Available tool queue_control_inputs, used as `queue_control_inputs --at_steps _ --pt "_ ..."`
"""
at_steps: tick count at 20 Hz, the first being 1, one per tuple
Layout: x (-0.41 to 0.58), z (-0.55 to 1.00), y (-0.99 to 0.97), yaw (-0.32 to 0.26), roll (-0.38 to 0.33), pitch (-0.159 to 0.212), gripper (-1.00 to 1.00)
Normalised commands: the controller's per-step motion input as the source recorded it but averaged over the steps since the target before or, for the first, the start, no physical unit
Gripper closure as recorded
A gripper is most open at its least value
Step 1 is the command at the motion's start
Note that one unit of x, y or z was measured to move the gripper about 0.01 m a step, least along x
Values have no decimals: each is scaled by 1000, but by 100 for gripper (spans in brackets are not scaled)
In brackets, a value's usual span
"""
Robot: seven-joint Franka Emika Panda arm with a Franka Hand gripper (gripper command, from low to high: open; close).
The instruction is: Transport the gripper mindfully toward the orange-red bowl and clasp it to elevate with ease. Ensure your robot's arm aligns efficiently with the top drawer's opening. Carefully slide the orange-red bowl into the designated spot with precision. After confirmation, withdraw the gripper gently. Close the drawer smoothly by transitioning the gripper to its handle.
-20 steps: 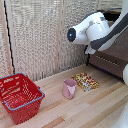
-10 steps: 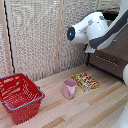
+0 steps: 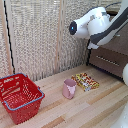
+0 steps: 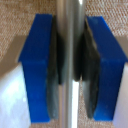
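Tool (image 4: pixel 70 65): wrist view shows both blue fingers (image 4: pixel 37 65) clamped on the silver handle (image 4: pixel 70 30), dark pads pressed against the bar on either side. Brown surface behind the bar, most likely the drawer front.

Exterior view: the tool itself is hidden behind the white arm (image 3: pixel 95 22), which reaches to the dark brown cabinet (image 3: pixel 112 55) at the counter's far right end. One drawer front with a silver bar shows below the arm. Top drawer is mostly hidden; cannot tell how far it is shut. Bowl not visible in either view.

On the counter (image 3: pixel 95 107): pink cup (image 3: pixel 69 89) near the middle, snack packet (image 3: pixel 85 80) just beside it toward the cabinet, red basket (image 3: pixel 19 96) at the left end.
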Motion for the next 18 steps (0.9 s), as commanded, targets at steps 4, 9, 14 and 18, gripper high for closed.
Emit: queue_control_inputs --at_steps 4,9,14,18 --pt "44 195 -815 10 0 7 100" --pt "59 83 -875 25 0 0 100" --pt "0 138 -789 2 1 0 100" --pt "0 24 -246 0 0 -22 100"
